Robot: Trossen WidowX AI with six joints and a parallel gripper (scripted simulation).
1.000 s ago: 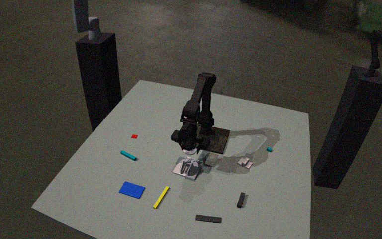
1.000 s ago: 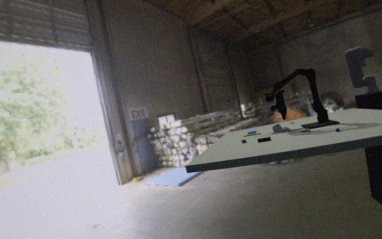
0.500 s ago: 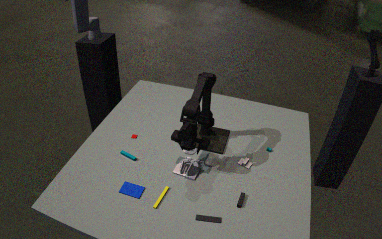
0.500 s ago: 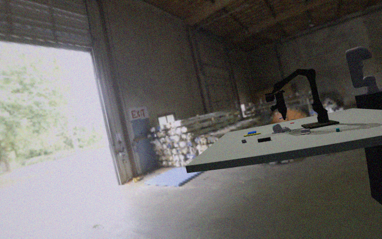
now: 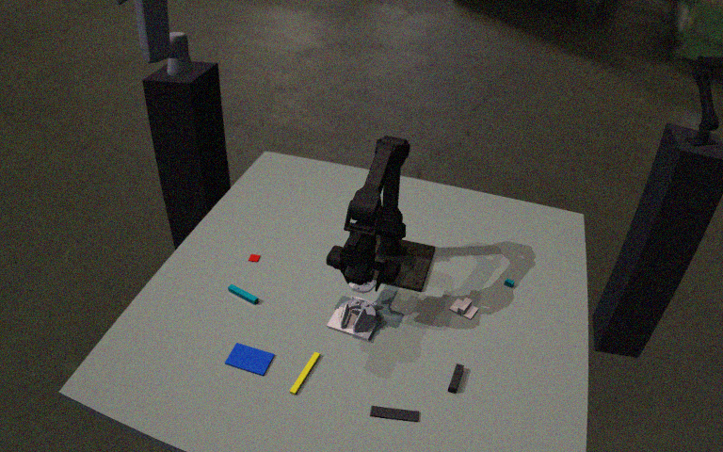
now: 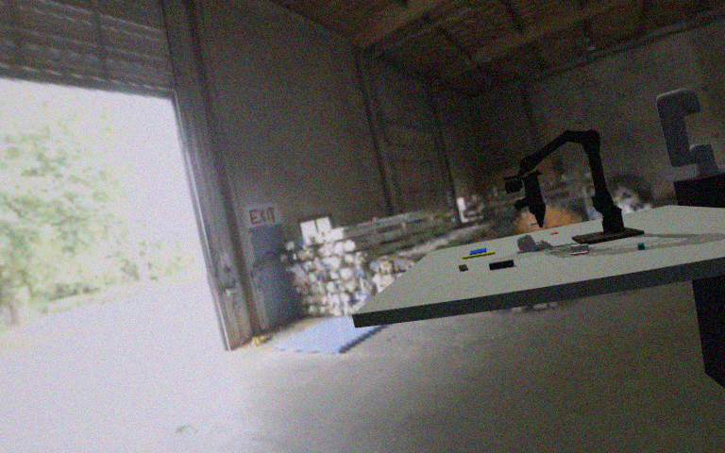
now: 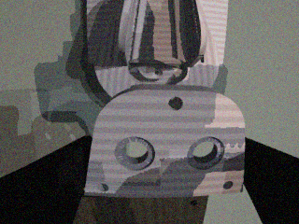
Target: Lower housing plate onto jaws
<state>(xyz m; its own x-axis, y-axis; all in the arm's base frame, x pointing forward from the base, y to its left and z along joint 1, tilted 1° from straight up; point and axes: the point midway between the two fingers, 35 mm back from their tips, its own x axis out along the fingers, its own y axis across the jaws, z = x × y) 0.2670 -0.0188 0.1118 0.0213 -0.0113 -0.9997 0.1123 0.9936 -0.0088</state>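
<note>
My gripper point(image 5: 362, 282) point(image 6: 541, 225) point(image 7: 163, 144) is shut on the housing plate, a pale rounded plate with two large holes. The housing plate point(image 5: 361, 287) point(image 7: 170, 133) spans between the fingers, roughly level, and hangs above the table on the robot-base side of the jaws. The left jaw point(image 5: 349, 314) and right jaw point(image 5: 365, 318) stand on the pale base plate point(image 5: 335, 323) point(image 7: 219, 28); they also show as a grey cluster in the exterior view. The held plate hides the near part of the base plate in the wrist view, and the pins and stubs cannot be made out.
A pale stepped block point(image 5: 464, 307) point(image 6: 580, 249) and a small teal block point(image 5: 508, 282) point(image 6: 641, 245) lie to the right. A blue plate point(image 5: 249, 359), yellow bar point(image 5: 304, 373), teal bar point(image 5: 243, 294), red tile point(image 5: 254, 257) and two dark bars point(image 5: 394, 413) point(image 5: 456, 378) lie around the base plate.
</note>
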